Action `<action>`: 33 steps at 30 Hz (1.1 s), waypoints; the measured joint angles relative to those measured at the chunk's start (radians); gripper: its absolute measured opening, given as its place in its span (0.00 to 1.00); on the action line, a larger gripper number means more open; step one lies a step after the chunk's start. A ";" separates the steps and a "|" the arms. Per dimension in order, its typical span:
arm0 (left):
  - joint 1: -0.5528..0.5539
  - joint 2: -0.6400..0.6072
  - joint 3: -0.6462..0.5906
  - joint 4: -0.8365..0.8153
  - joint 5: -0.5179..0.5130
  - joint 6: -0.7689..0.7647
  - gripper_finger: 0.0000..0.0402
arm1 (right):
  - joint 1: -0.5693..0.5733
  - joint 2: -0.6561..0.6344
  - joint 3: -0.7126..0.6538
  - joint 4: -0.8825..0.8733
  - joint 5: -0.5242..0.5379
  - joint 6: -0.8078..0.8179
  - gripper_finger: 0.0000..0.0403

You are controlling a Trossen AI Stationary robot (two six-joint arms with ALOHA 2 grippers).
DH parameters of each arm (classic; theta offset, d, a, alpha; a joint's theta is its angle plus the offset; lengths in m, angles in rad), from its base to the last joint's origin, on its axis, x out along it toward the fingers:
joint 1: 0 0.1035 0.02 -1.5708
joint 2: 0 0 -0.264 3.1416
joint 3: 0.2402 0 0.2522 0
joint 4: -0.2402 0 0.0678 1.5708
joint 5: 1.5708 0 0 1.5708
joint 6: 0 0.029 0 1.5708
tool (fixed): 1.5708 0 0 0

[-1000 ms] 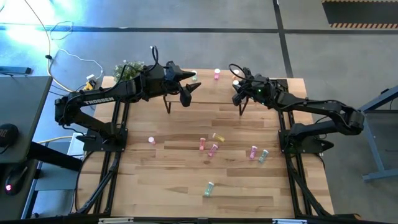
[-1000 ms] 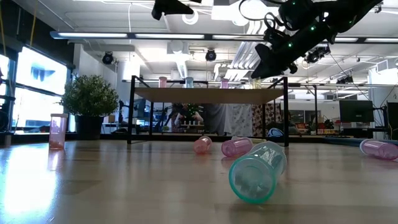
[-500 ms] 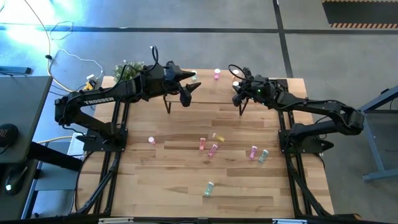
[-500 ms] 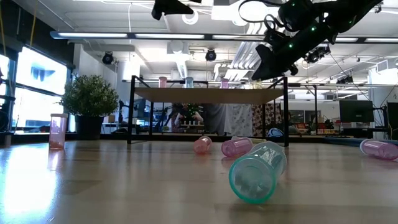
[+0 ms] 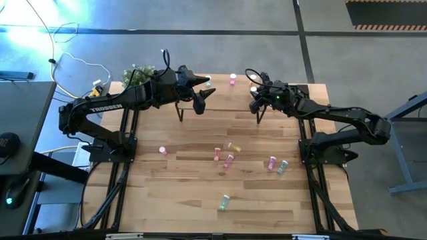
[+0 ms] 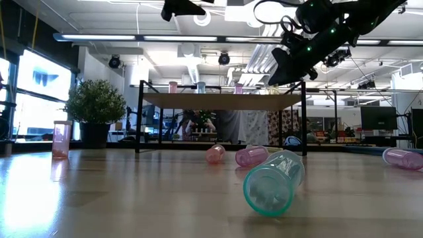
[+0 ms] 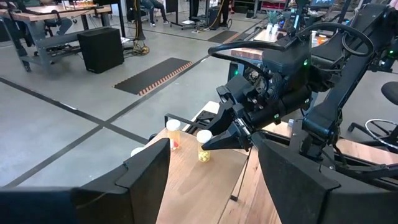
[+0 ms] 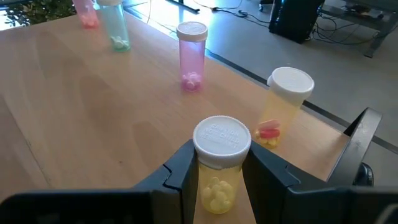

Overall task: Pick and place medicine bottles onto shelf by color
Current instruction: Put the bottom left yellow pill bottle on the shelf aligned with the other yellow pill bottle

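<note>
My right gripper (image 8: 217,177) pinches a yellow bottle (image 8: 217,165) below its white cap, upright on the shelf (image 8: 93,112); light, rigid, likely slippery plastic.

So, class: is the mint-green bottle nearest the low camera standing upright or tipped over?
Tipped over. The mint-green bottle lies on its side on the tabletop, its round end facing the low camera.

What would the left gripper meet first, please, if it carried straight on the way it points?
Probably the right gripper, which faces the left gripper above the shelf; depth is unclear.
</note>
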 joint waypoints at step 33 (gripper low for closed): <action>0.000 0.000 0.000 -0.004 0.002 0.000 0.59 | 0.000 0.023 0.003 0.019 -0.012 0.018 0.25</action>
